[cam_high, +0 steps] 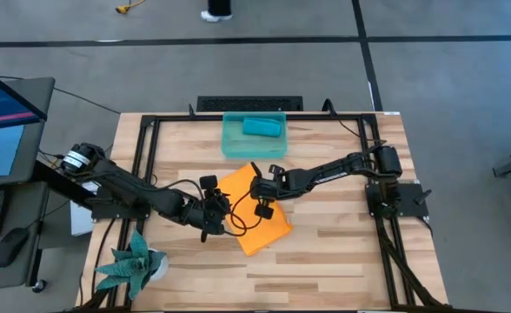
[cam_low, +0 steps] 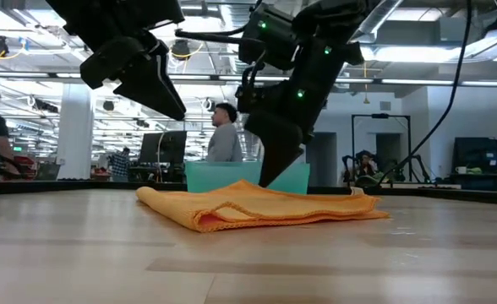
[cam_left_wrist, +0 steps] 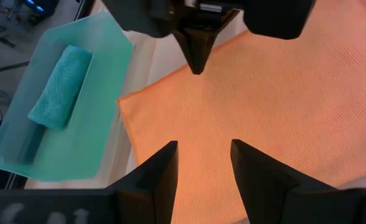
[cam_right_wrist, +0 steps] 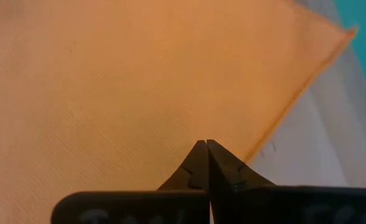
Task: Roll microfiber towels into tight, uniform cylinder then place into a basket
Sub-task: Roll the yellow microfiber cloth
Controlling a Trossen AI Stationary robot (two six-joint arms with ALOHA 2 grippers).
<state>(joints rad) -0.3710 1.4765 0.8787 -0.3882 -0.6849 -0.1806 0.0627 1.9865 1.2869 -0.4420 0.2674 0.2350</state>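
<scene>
The orange towel (cam_high: 257, 217) lies folded on the table's middle; in the low view (cam_low: 257, 207) it is a low flat stack. The teal-green basket (cam_high: 231, 143) stands at the far edge, with a rolled teal-blue towel (cam_high: 262, 127) lying inside; both also show in the left wrist view (cam_left_wrist: 58, 87). My left gripper (cam_high: 214, 213) is open and empty, raised above the towel's left part (cam_left_wrist: 205, 155). My right gripper (cam_high: 257, 187) is shut, its tips down at the towel's far part (cam_low: 270, 176). My right gripper is shut, and its fingertips come from above, slanting down, onto the orange towel's top layer (cam_right_wrist: 198, 124) a little inside its far edge (cam_right_wrist: 289, 115). It grips nothing between its fingers. The towel lies flat on the table.
A black metal frame (cam_high: 142, 156) runs around the tabletop. A green spiky plant (cam_high: 134, 261) stands at the near left corner. Bare wood (cam_high: 342, 252) lies to the near right of the towel. People (cam_low: 225, 135) stand in the room behind.
</scene>
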